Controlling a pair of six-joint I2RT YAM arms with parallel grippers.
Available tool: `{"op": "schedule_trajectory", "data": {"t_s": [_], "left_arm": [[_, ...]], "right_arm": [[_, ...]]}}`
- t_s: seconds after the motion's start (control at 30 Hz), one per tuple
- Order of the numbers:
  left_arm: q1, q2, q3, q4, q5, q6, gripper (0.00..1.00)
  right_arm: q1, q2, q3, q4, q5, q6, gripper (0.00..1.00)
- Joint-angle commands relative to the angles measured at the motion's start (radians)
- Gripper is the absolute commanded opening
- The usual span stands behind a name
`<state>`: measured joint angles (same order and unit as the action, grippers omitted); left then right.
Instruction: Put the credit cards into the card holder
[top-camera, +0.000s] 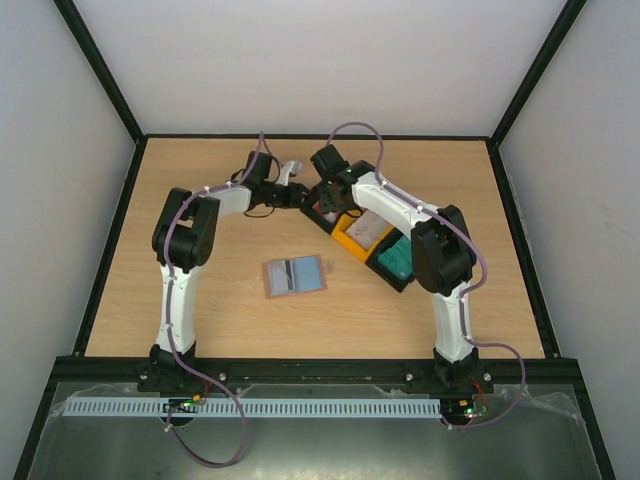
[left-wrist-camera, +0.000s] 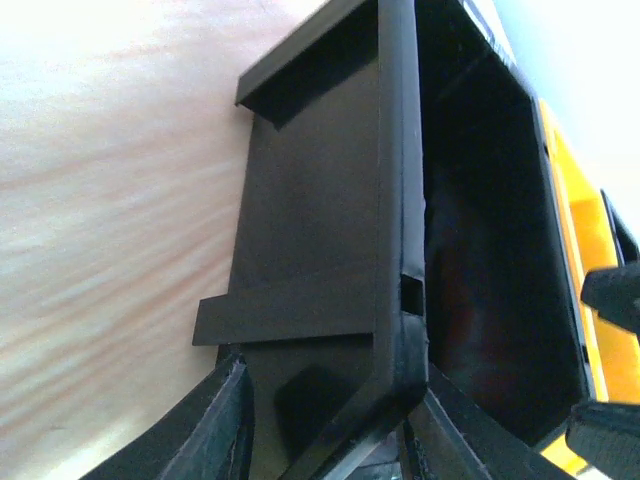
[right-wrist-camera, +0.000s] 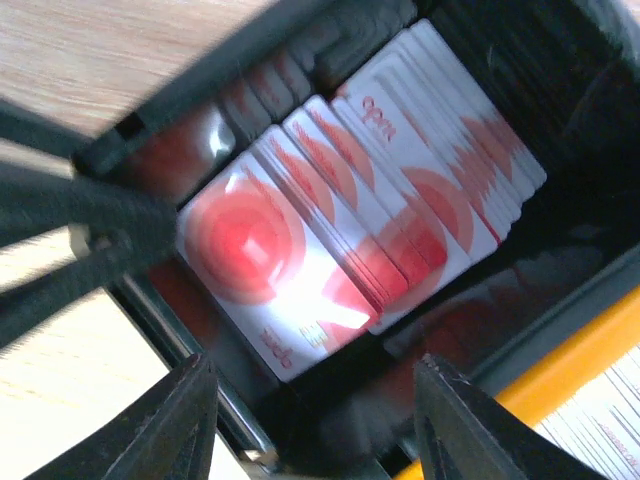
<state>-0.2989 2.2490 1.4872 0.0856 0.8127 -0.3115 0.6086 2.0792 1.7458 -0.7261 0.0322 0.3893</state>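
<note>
The table (top-camera: 200, 320) carries three trays in a slanted row right of centre. They are a far black tray (left-wrist-camera: 400, 150), an orange tray (top-camera: 345, 245) and a near black tray (top-camera: 400, 278). Both arms reach to the far end of this row.

The left gripper (top-camera: 297, 196) straddles a corner wall of the far black tray, one finger outside it and one inside. Whether it pinches the wall I cannot tell.

The right gripper (right-wrist-camera: 312, 365) hangs over the same tray, jaws parted and holding nothing.

The holder (top-camera: 293, 275) lies open and flat on the bare wood, its blue-grey inside up. It is between the two arms, nearer their bases, and well apart from both grippers and the trays.

The red cards (right-wrist-camera: 360, 210) are stacked and fanned in the far black tray, just beyond the right gripper's fingertips and untouched by them. White cards (top-camera: 370, 228) lie in the orange tray and teal cards (top-camera: 395, 258) in the near black one.

Each red card is white with red rings and bears a short red lower-case word beginning "op". The rest is too blurred to read.
</note>
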Motion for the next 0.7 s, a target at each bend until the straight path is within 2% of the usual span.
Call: {"op": "schedule_trajectory", "data": {"t_s": [0.0,0.13,0.37,0.43,0.57,0.67], "left_arm": [[-0.033,-0.034,-0.026,-0.111,-0.022,0.005,0.41],[-0.019,-0.095,-0.055,-0.074,-0.105,-0.07,0.46],[-0.028,-0.21,-0.18,0.069,-0.134,-0.249,0.51],[-0.051,-0.232,-0.205,0.069,-0.182,-0.281,0.48],[-0.077,-0.263,-0.27,0.077,-0.299,-0.402,0.33],[-0.088,-0.287,-0.342,0.147,-0.307,-0.477,0.31]], "right_arm": [[-0.004,-0.041,0.062,-0.063,0.076,-0.022,0.52],[-0.013,0.038,0.154,-0.115,-0.001,-0.1,0.5],[-0.079,0.078,0.134,-0.114,-0.166,-0.226,0.43],[-0.085,0.097,0.151,-0.121,-0.208,-0.272,0.43],[-0.089,0.186,0.249,-0.185,-0.205,-0.318,0.42],[-0.093,0.223,0.273,-0.203,-0.206,-0.334,0.41]]}}
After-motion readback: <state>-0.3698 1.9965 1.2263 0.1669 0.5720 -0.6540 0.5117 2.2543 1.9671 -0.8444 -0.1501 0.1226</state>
